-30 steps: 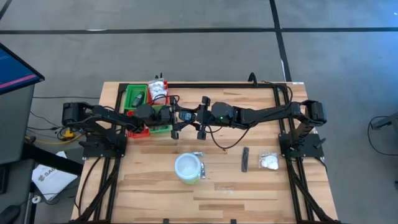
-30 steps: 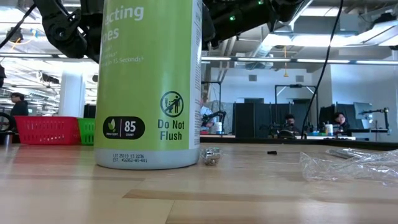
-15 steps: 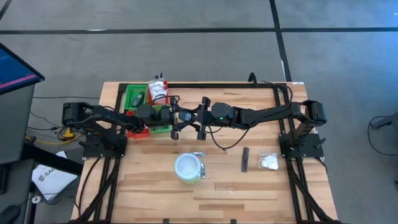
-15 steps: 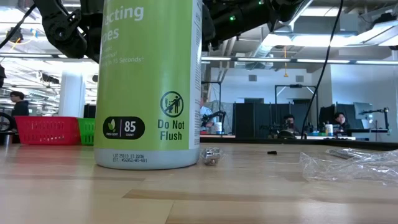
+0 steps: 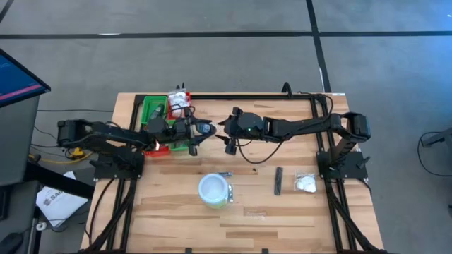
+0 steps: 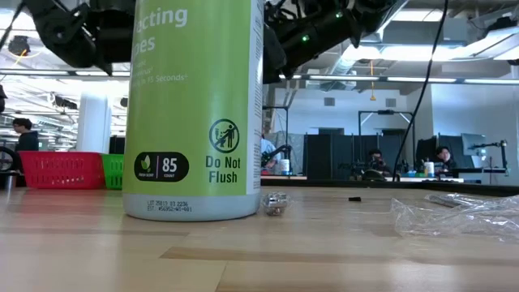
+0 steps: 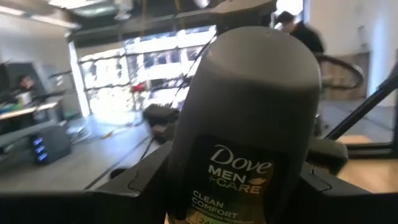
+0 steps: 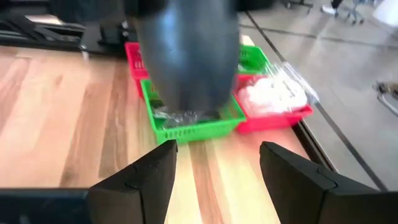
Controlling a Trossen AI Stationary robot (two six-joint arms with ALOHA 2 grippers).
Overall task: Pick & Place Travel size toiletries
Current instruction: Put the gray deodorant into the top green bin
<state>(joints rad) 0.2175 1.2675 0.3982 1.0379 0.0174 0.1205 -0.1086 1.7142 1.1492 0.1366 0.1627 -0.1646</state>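
A dark grey Dove deodorant stick [image 7: 245, 118] is in my left gripper [image 5: 197, 130], in the air just right of the red and green tray [image 5: 164, 113]. My right gripper [image 5: 227, 132] is open and hovers a short way right of the stick, facing it; the right wrist view shows the stick [image 8: 186, 56] ahead of the open fingers [image 8: 134, 180]. On the table lie a slim black stick [image 5: 279, 180], a white lumpy packet [image 5: 306, 184] and a small clear sachet [image 5: 225, 174]. The tray holds a white packet [image 5: 181, 104] and a dark item [image 5: 155, 111]. My left gripper pinches the deodorant stick by its lower body [image 7: 233, 199], one finger [image 7: 140, 183] on each side. The fingers come level from the table's left. The stick is lifted clear of the table, its rounded cap end [image 7: 261, 50] pointing away from the wrist, toward the right arm.
The round white tub with a green side [image 5: 214, 190] stands in the near middle of the table and fills the low view [image 6: 195, 105]. Crumpled clear plastic [image 6: 458, 215] lies near the table's right. People sit in the room behind.
Both grippers stood together at the stick over the table's middle. The right gripper has barely moved and is now off the stick. The left arm has pulled back toward the tray, carrying the stick a little leftward.
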